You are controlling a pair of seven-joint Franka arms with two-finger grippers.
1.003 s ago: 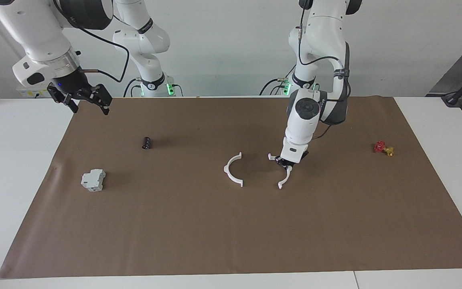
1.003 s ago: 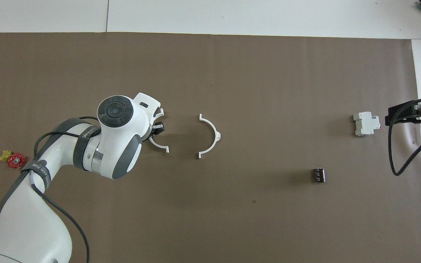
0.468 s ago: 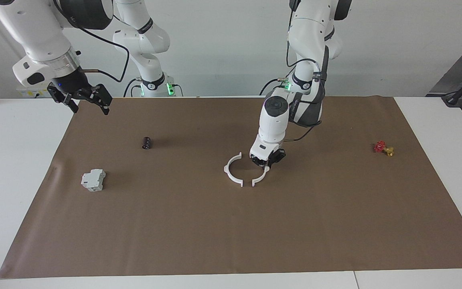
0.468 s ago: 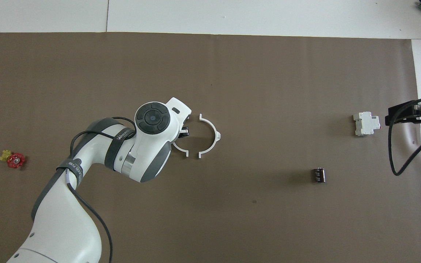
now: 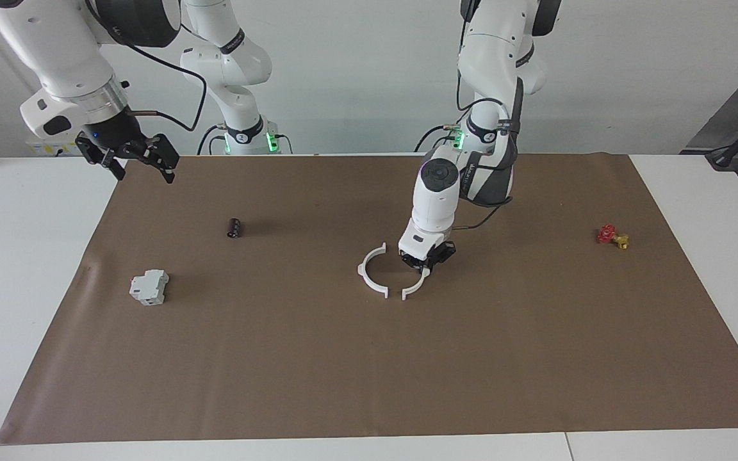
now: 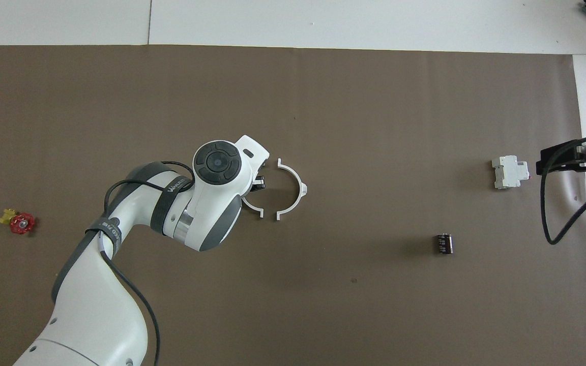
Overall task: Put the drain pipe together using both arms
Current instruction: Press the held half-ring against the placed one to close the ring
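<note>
The drain pipe is in two white half-rings on the brown mat (image 5: 343,371). One half-ring (image 5: 361,270) lies loose at the middle, also in the overhead view (image 6: 302,189). My left gripper (image 5: 425,259) is shut on the other half-ring (image 5: 414,289) and holds it low over the mat, beside the loose one. Their open sides face each other, with a small gap between the end tabs. From overhead, the left gripper (image 6: 257,183) hides part of its half-ring (image 6: 252,207). My right gripper (image 5: 129,157) waits open and empty, raised over the mat's edge at the right arm's end (image 6: 578,157).
A grey blocky box (image 5: 149,287) (image 6: 510,172) and a small black cylinder (image 5: 234,227) (image 6: 444,243) lie toward the right arm's end. A red-and-gold valve piece (image 5: 612,236) (image 6: 18,222) lies toward the left arm's end.
My left gripper has carried its half-ring across the mat toward the loose half-ring, until their ends nearly meet. Over the last half second it hardly moved. The right arm has not moved.
</note>
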